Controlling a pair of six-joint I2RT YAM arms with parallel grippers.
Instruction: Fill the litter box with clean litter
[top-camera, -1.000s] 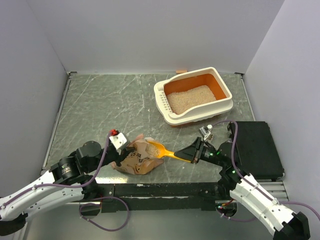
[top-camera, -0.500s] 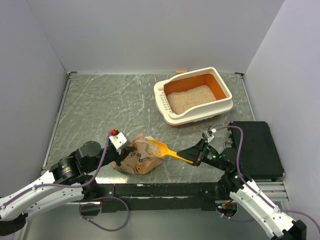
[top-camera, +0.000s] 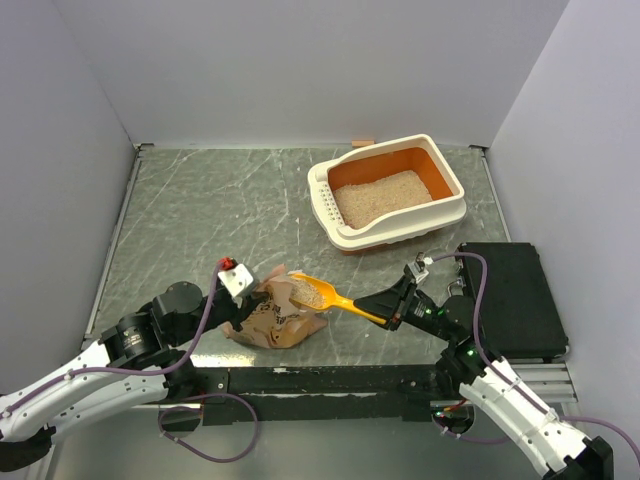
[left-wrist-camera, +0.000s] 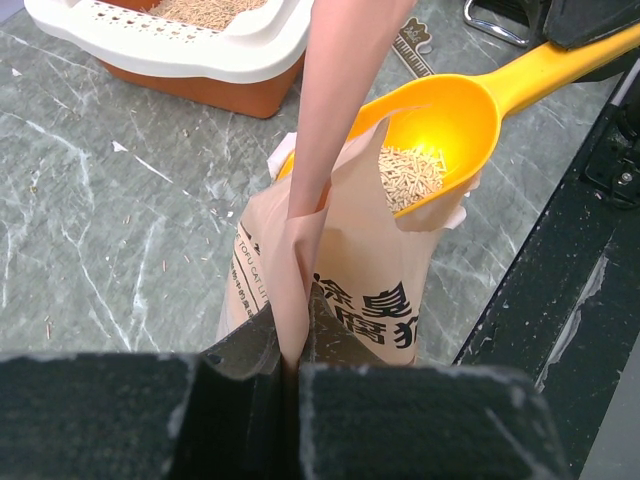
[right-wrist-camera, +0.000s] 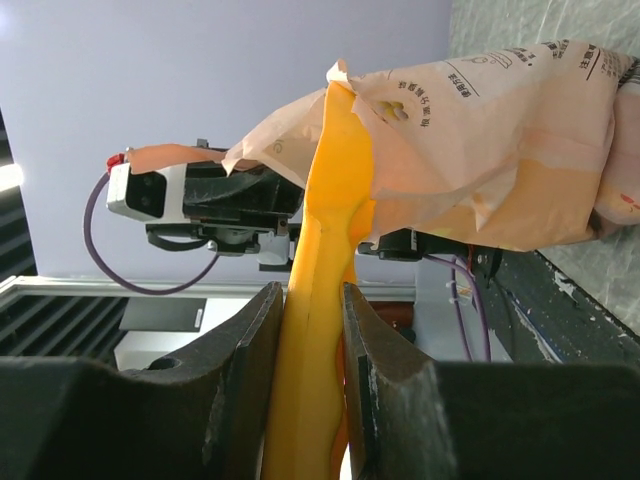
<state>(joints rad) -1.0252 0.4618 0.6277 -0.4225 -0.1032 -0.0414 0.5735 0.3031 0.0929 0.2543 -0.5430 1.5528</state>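
Right hand (top-camera: 388, 310) clamps the handle of the yellow-orange plastic scoop (top-camera: 320, 294), whose bowl is loaded with pale beige litter granules (left-wrist-camera: 410, 178) at the mouth of the crinkled tan paper bag (top-camera: 268, 322). Left hand (left-wrist-camera: 291, 360) pinches the bag edge. Cream-white, orange-lined plastic litter box (top-camera: 327, 195), part filled, sits well apart on the tabletop (top-camera: 200, 210). Best: lift level, clear the paper lip, tip over mid-box.

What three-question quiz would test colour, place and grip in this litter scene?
1. Inside, the litter box is: A orange, B blue, C green.
2. The bowl of the yellow-orange scoop is: A inside the litter box, B at the mouth of the paper bag, C out of sight.
3. The left gripper is: A open and empty, B holding the scoop, C shut on the paper bag's edge.
1A, orange walls show above the litter; 2B, the bowl sits in the bag's opening; 3C, it pinches the paper.
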